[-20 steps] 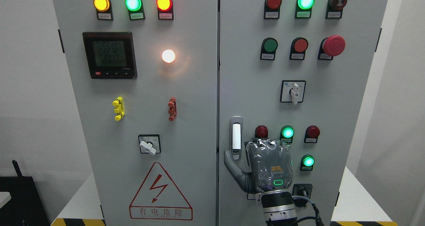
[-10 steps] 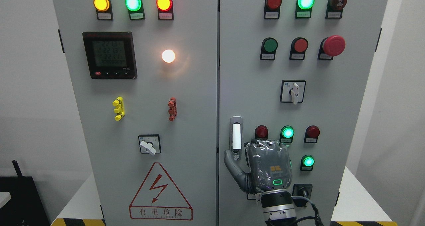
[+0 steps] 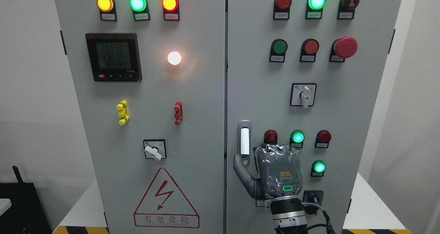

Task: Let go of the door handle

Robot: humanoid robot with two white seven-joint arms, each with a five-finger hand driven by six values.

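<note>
The door handle point(image 3: 244, 142) stands just left of the right hand point(image 3: 275, 172), whose grip I cannot tell.

Four lit green lamps point(image 3: 138, 2), two rotary switches point(image 3: 303, 94), one door handle point(image 3: 244, 142), one robot hand point(image 3: 279, 173).

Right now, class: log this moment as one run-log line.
right hand: beside handle, thumb at its base | door: shut | left hand: unseen
</note>
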